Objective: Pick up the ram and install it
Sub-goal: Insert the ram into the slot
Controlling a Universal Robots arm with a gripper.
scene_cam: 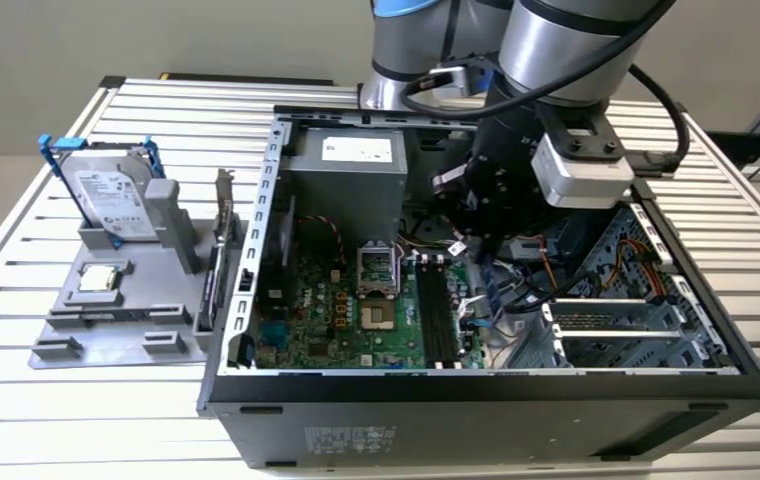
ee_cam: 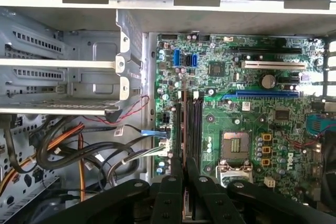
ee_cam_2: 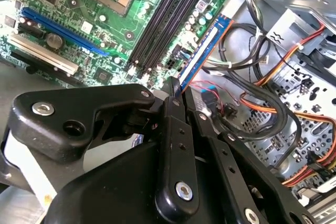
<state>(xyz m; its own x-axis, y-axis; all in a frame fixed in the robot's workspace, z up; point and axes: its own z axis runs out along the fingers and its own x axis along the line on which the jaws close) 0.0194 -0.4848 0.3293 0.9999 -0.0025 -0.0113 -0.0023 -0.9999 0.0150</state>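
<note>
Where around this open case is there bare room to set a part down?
Bare slatted table lies in front of the grey tray at the exterior view's left, and behind the hard drive. Inside the case it is crowded: cables fill the gap between motherboard and drive cage, where the hand holds the ram.

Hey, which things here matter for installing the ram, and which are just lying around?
For the job: the ram, held in the gripper; the memory slots; the motherboard.
Just lying about: the hard drive; the processor chip; the cables.
</note>
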